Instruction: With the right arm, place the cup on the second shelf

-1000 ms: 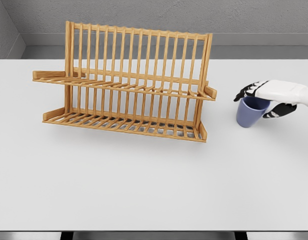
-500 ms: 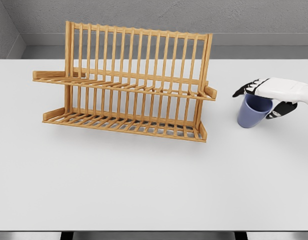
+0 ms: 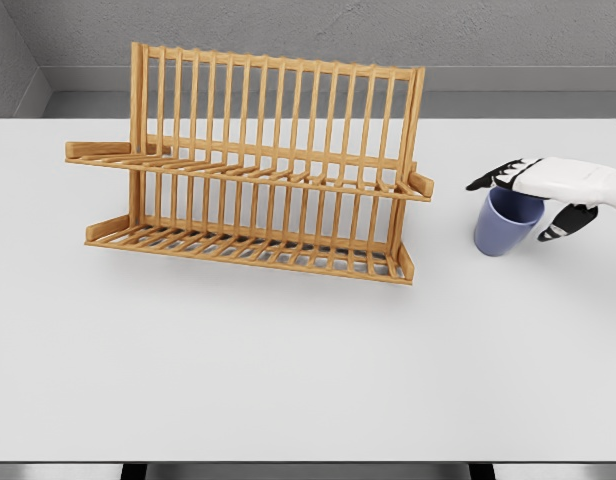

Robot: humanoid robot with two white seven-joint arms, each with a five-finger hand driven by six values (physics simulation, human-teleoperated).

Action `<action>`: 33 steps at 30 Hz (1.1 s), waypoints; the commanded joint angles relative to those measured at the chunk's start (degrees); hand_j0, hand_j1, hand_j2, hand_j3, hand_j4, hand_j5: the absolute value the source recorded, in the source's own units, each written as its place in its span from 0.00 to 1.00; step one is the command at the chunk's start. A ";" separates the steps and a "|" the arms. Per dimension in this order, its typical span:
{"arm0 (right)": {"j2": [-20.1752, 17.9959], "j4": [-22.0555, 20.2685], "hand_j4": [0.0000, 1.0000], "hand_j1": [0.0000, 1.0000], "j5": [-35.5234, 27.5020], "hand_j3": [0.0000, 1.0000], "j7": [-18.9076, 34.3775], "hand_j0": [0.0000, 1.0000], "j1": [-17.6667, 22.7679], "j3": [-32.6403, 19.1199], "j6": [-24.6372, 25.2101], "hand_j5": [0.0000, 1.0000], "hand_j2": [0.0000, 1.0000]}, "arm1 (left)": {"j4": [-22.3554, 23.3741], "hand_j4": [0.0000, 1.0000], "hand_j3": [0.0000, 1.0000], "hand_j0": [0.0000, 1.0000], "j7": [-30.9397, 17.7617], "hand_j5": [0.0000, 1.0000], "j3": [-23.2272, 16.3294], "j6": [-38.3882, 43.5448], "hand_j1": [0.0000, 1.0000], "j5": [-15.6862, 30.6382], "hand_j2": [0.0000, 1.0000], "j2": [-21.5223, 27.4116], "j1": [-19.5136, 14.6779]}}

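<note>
Fingers of the right hand drape the blue cup's rim without visibly clamping; lifted so, it could slip before reaching the rack's upper shelf.

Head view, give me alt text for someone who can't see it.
A white robotic right hand reaches in from the right edge, its fingers draped over the rim of a blue cup tilted on a white table. To the cup's left stands an empty two-tier wooden dish rack.
</note>
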 commanded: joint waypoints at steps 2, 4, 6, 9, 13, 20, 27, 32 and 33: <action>-0.06 0.28 1.00 1.00 -0.27 1.00 -0.02 1.00 0.00 0.06 0.14 1.00 1.00 | 0.00 1.00 1.00 1.00 -0.01 1.00 0.02 0.00 1.00 0.02 1.00 0.00 0.00; 0.03 0.28 1.00 1.00 -0.27 1.00 -0.02 1.00 0.00 0.06 0.14 1.00 1.00 | 0.00 1.00 1.00 1.00 -0.01 1.00 0.02 0.00 1.00 0.02 1.00 0.00 0.00; 0.38 0.37 1.00 1.00 -0.27 1.00 -0.02 1.00 -0.09 0.06 0.23 1.00 1.00 | 0.00 1.00 1.00 1.00 -0.01 1.00 -0.06 0.00 1.00 0.02 1.00 0.00 0.00; 0.56 0.81 1.00 1.00 -0.18 1.00 -0.02 1.00 -0.26 0.06 0.23 1.00 1.00 | 0.00 1.00 1.00 1.00 -0.01 1.00 0.02 0.00 1.00 0.02 1.00 0.00 0.00; 1.70 2.92 1.00 1.00 -0.18 1.00 -0.02 1.00 -1.58 2.17 0.14 1.00 1.00 | 0.00 1.00 1.00 1.00 -0.01 1.00 0.02 0.00 1.00 0.02 1.00 0.00 0.00; 1.53 2.30 0.85 0.85 0.08 0.85 -0.02 0.85 -1.84 1.82 0.14 0.85 0.85 | 0.00 1.00 1.00 1.00 -0.01 1.00 0.02 0.00 1.00 0.02 1.00 0.00 0.00; 1.53 1.95 0.77 0.77 0.08 0.77 -0.02 0.77 -1.85 1.65 0.14 0.77 0.77 | 0.00 1.00 1.00 1.00 -0.01 1.00 0.02 0.00 1.00 0.02 1.00 0.00 0.00; 1.53 1.95 0.71 0.71 0.08 0.71 -0.02 0.71 -1.85 1.65 0.05 0.71 0.71 | 0.00 1.00 1.00 1.00 -0.01 1.00 0.02 0.00 1.00 0.02 1.00 0.00 0.00; 1.53 1.86 0.71 0.71 0.08 0.71 -0.02 0.71 -1.93 1.65 0.05 0.71 0.71 | 0.00 1.00 1.00 1.00 -0.01 1.00 0.02 0.00 1.00 0.02 1.00 0.00 0.00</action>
